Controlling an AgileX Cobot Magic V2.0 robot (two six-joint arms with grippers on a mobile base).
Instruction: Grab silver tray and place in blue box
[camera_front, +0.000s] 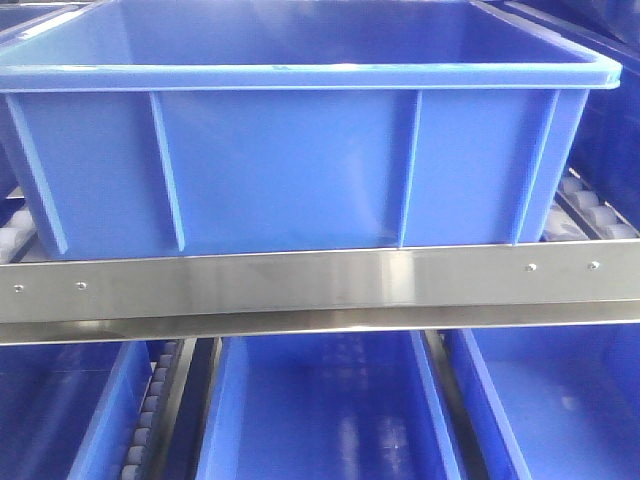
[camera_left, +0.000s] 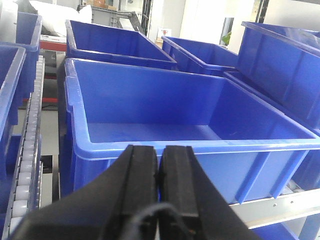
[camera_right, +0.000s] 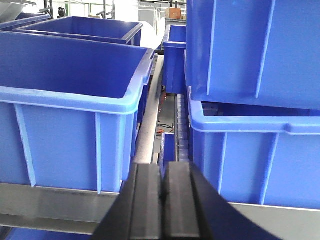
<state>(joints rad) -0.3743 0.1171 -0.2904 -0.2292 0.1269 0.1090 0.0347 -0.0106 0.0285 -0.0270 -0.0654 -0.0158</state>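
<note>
The blue box (camera_front: 290, 160) fills the front view, resting on a steel shelf rail, with ribbed wall and lipped rim. The left wrist view looks down into the same blue box (camera_left: 150, 110), and nothing lies inside it. My left gripper (camera_left: 161, 150) hangs just before the box's near rim, its black jaws pressed together with nothing between them. In the right wrist view the blue box (camera_right: 70, 95) stands to the left. My right gripper (camera_right: 162, 167) is shut and empty, facing the gap between crates. The silver tray is out of view.
A steel shelf rail (camera_front: 320, 280) runs under the box, with more blue crates (camera_front: 310, 410) on the level below. Other blue crates (camera_left: 280, 65) crowd right and behind. Stacked crates (camera_right: 250, 75) stand at the right. Roller tracks (camera_left: 27, 150) flank the box.
</note>
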